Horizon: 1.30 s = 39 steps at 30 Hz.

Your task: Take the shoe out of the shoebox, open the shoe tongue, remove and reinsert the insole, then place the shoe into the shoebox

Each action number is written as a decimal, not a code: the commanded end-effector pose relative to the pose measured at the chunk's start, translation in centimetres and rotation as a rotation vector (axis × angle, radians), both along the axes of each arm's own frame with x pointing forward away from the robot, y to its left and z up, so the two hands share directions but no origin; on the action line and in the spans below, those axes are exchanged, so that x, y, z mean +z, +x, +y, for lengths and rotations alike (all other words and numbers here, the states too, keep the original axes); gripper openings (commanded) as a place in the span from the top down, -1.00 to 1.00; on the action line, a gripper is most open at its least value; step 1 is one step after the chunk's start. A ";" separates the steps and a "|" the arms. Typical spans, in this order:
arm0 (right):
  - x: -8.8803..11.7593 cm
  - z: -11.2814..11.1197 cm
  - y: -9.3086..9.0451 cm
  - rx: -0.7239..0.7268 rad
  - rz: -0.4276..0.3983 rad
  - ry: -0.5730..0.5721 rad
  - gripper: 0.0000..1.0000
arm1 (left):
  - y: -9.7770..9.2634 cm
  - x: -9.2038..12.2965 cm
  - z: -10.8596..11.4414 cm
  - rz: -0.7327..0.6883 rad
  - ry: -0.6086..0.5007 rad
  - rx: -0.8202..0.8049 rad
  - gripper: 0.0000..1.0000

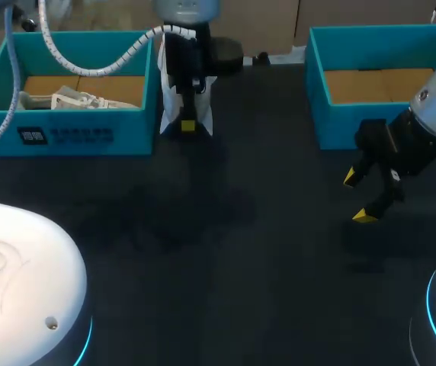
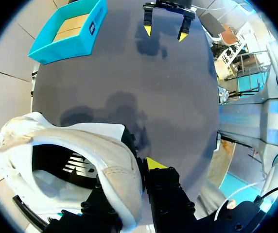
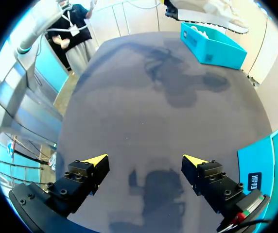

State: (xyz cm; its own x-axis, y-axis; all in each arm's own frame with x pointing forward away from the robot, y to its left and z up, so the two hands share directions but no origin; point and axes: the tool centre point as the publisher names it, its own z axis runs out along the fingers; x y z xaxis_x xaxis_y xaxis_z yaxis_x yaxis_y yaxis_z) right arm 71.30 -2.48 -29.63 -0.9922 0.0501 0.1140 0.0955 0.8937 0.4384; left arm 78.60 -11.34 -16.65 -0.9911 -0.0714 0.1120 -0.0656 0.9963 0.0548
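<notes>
1. Two open teal cardboard shoeboxes stand on the dark table. One (image 1: 73,136) is just beside the left gripper (image 1: 188,122) and holds a second white shoe (image 1: 73,100). The other (image 1: 332,126) is just behind the right gripper (image 1: 357,197) and shows only its bare brown floor.
2. The white lace-up sneaker with black lining (image 2: 80,141) is out of its box and hangs from the left gripper above the table. Its mouth faces that arm's wrist, so the dark interior is exposed, which likely suits work on the tongue and insole.
3. The left gripper is clamped on the sneaker's collar wall, with one finger inside and one outside.
4. The right gripper hovers over bare table well apart from the sneaker, with its yellow tips spread wide and nothing between them. It seems ready to assist.
</notes>
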 end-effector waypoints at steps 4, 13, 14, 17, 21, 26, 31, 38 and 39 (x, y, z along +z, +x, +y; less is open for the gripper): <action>0.0 0.0 -0.1 0.000 -0.002 -0.002 -1.00 | 0.5 0.1 0.8 0.020 -0.006 -0.017 1.00; 0.0 0.0 -0.1 0.000 -0.002 -0.002 -1.00 | 5.8 4.1 8.1 -0.079 0.003 -0.026 1.00; 0.0 0.0 -0.1 0.000 -0.002 -0.002 -1.00 | 6.2 4.4 8.8 -0.075 -0.004 -0.032 1.00; 0.0 0.0 -0.1 0.000 -0.002 -0.002 -1.00 | 8.1 4.8 11.0 -0.071 -0.006 -0.024 1.00; 0.0 0.0 -0.1 0.000 -0.002 -0.002 -1.00 | 11.4 4.6 13.9 -0.075 -0.002 -0.008 1.00; 0.0 0.0 -0.1 0.000 -0.002 -0.002 -1.00 | 15.5 4.8 17.4 -0.072 -0.025 0.005 1.00; 0.0 0.0 -0.1 0.000 -0.002 -0.002 -1.00 | 15.5 4.8 17.4 -0.072 -0.025 0.005 1.00; 0.0 0.0 -0.1 0.000 -0.002 -0.002 -1.00 | 15.5 4.8 17.4 -0.072 -0.025 0.005 1.00; 0.0 0.0 -0.1 0.000 -0.002 -0.002 -1.00 | 15.5 4.8 17.4 -0.072 -0.025 0.005 1.00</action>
State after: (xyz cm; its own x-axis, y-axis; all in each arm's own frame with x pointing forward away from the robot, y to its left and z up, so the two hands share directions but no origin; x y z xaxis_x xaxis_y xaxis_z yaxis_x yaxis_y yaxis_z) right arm 71.30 -2.48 -29.63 -0.9922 0.0500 0.1140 0.0954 0.8937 0.4384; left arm 94.28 6.02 -11.99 -0.9960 -0.0756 0.0475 -0.0745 0.9969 0.0250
